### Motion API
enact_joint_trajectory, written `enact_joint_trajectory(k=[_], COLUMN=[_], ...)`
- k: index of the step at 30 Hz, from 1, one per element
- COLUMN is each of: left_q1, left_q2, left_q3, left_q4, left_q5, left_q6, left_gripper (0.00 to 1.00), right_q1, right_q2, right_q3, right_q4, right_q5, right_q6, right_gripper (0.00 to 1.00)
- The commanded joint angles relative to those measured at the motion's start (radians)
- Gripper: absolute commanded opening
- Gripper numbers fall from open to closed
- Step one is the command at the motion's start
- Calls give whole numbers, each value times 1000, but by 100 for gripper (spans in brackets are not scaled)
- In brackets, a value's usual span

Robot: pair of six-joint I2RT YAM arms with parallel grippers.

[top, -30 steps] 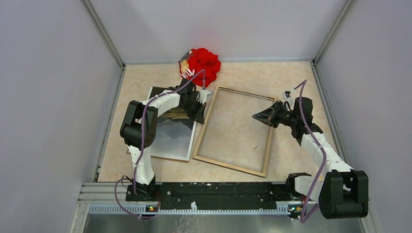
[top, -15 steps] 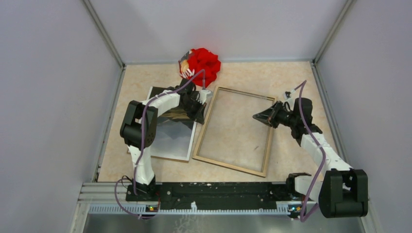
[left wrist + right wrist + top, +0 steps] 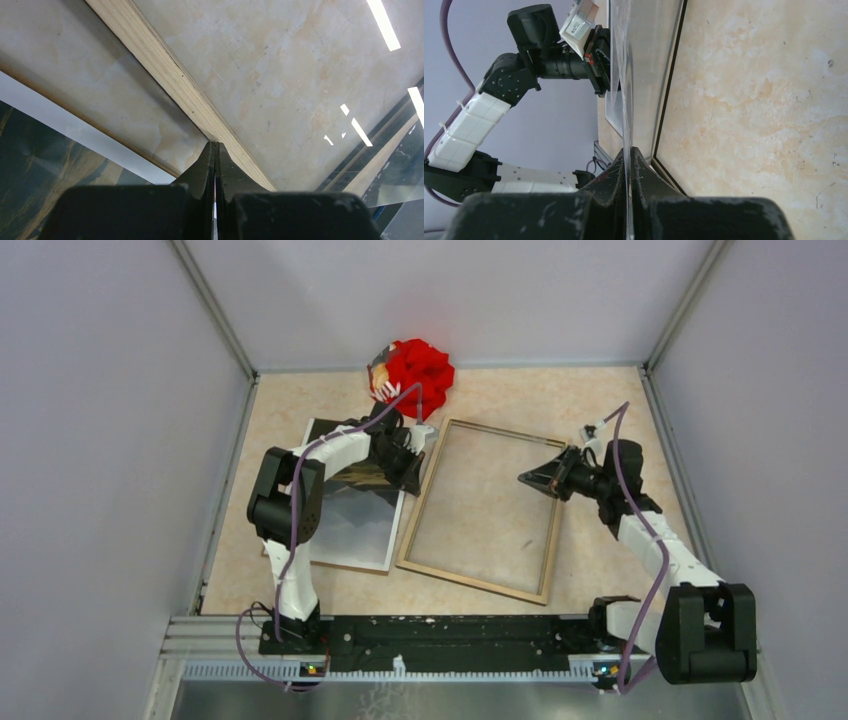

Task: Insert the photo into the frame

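The frame (image 3: 478,583) lies flat on the table, wood-coloured side up, and its rail (image 3: 165,70) runs under my left jaws. The photo (image 3: 350,525) lies face up to its left, its white border (image 3: 60,125) showing in the left wrist view. A clear pane (image 3: 624,75) spans the frame's opening between both grippers. My left gripper (image 3: 414,466) (image 3: 215,145) is shut at the frame's far-left side, with nothing between the fingertips. At the frame's right side, my right gripper (image 3: 522,479) (image 3: 629,150) is shut on the pane's edge.
A red cloth bundle (image 3: 418,368) sits at the back of the table, just beyond the left wrist. Grey walls close in the table on the left, back and right. The black base rail (image 3: 440,632) runs along the near edge.
The right arm has edged very slightly toward the back, its grip unchanged. The left arm, frame and photo have not moved.
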Motion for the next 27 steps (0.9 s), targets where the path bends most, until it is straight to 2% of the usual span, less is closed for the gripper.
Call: enact_joint_trajectory(k=[1,14,27], left_q1=[-11,-11,-10], left_q2=[27,31,29], left_q3=[-5,-6,-7], left_q4=[-12,-10,-16], left_q5=[18,15,13], left_q6=[21,22,32], left_gripper=[0,0,0], right_q1=[11,23,33], right_q2=[10,-14,37], right_q3=[-5,-5,-59], right_q4=[47,102,85], right_q5=[-48,-65,-3], right_q6=[-6,55,42], right_gripper=[0,0,0])
